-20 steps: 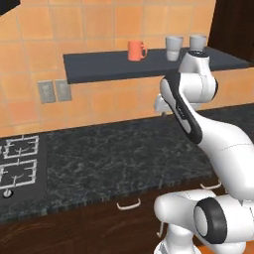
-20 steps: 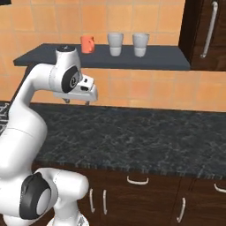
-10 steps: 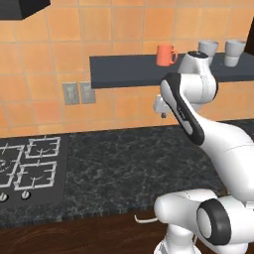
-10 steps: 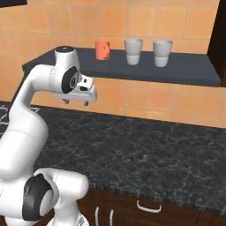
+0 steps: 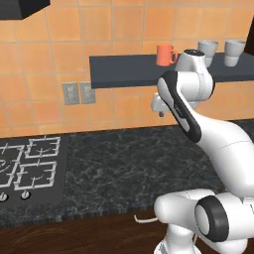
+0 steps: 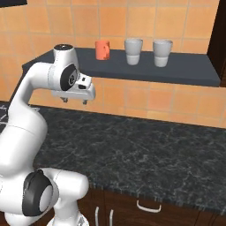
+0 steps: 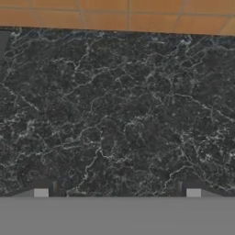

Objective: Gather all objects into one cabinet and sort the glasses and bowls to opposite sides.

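A red-orange mug (image 5: pixel 166 54) (image 6: pixel 102 50) stands on the dark grey floating shelf (image 5: pixel 124 70) (image 6: pixel 190 73). Right of the mug on the same shelf stand two pale handleless glasses (image 5: pixel 207 50) (image 6: pixel 133 51), the second (image 5: pixel 234 52) (image 6: pixel 162 53) further right. My gripper (image 6: pixel 75 101) (image 5: pixel 158 110) (image 7: pixel 117 193) hangs below the shelf's front edge. It points down at the black stone counter (image 7: pixel 119 114) and is open with nothing between its fingers. A sliver of the dark brown cabinet (image 6: pixel 219 39) shows at the right edge. The bowls are out of view.
A gas hob (image 5: pixel 27 166) is set into the counter (image 5: pixel 124 168) at the left, under a dark hood (image 5: pixel 20 7). Two wall sockets (image 5: pixel 79 93) sit on the orange tiles. Base cabinets with white handles (image 6: pixel 148 206) run below the counter.
Both base views have slid: shelf, cups and wall now sit further right in the picture, so the base has turned left. The arm keeps its pose and the gripper stays open.
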